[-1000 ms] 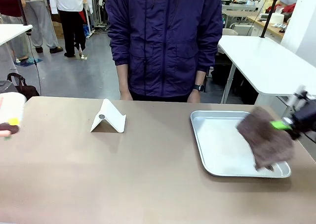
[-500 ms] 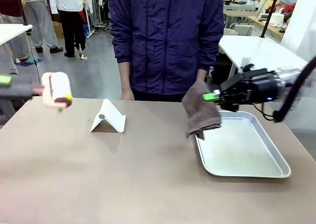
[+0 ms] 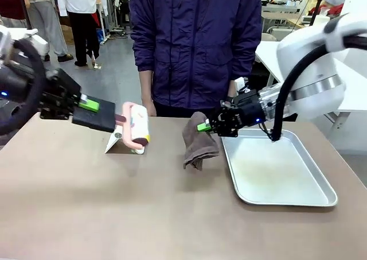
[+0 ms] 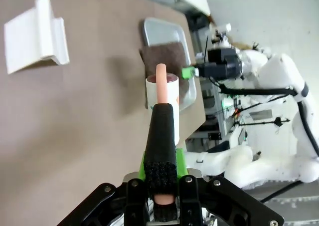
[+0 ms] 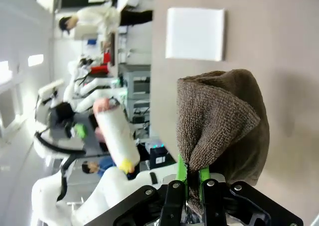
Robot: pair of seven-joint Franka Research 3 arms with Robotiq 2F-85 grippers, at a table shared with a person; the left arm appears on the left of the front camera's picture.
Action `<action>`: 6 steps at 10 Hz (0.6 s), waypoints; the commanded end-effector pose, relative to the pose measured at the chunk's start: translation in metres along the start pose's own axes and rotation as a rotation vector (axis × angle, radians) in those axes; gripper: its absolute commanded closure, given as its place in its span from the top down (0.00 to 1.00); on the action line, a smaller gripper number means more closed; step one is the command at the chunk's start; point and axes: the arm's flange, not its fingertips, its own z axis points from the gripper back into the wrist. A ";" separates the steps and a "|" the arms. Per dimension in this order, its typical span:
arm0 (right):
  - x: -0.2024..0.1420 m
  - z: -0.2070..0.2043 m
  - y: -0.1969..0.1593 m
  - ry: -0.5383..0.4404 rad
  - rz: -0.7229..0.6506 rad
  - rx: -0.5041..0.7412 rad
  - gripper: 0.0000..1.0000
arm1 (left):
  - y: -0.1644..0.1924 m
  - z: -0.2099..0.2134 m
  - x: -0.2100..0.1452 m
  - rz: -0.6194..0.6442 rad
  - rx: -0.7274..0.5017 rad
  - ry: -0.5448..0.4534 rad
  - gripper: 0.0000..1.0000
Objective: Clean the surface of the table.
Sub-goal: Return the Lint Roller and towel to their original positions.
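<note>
Two arms reach in over the table (image 3: 114, 214), both angled toward the middle. Left gripper (image 3: 117, 118) comes from the left edge, roughly level, fingers clamped on the black-sleeved handle of a lint roller (image 3: 136, 131); roller head hangs just off the tabletop, in front of a white folded stand (image 3: 122, 138). In the left wrist view the left gripper (image 4: 161, 196) clamps the black-sleeved handle and the roller (image 4: 162, 94) points out over the brown top (image 4: 75, 136).

Right gripper (image 3: 205, 126) reaches across from the right, past the tray's far left corner, jaws pinched on a brown towel (image 3: 196, 143). Towel dangles, lower end clear above the table just left of the tray. Right wrist view: right gripper (image 5: 193, 181) shut on the bunched towel (image 5: 224, 121), white stand (image 5: 195, 34) beyond it.

Silver metal tray (image 3: 321, 201) sits on the right part of the table, inside bare metal, faint smudges. Towel is between roller and tray, near both. Person in a dark purple jacket (image 3: 195, 42) stands at the far edge, behind the middle.
</note>
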 end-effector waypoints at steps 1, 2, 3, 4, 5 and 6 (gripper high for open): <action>0.006 -0.027 -0.006 -0.030 -0.074 -0.060 0.10 | 0.015 -0.014 -0.010 -0.007 0.043 -0.035 0.22; 0.000 -0.043 -0.015 0.016 -0.097 -0.075 0.10 | 0.017 -0.022 -0.008 -0.009 0.048 -0.027 0.22; -0.005 -0.049 -0.021 0.030 -0.114 -0.084 0.10 | 0.020 -0.027 -0.006 -0.013 0.075 -0.059 0.22; -0.009 -0.038 -0.023 0.097 -0.107 -0.034 0.10 | 0.024 -0.021 -0.002 0.032 0.040 -0.056 0.22; -0.007 -0.042 -0.030 0.023 -0.077 -0.073 0.10 | 0.012 -0.023 0.009 0.005 0.061 -0.019 0.22; -0.007 -0.042 -0.030 0.023 -0.077 -0.073 0.10 | 0.012 -0.023 0.009 0.005 0.061 -0.019 0.22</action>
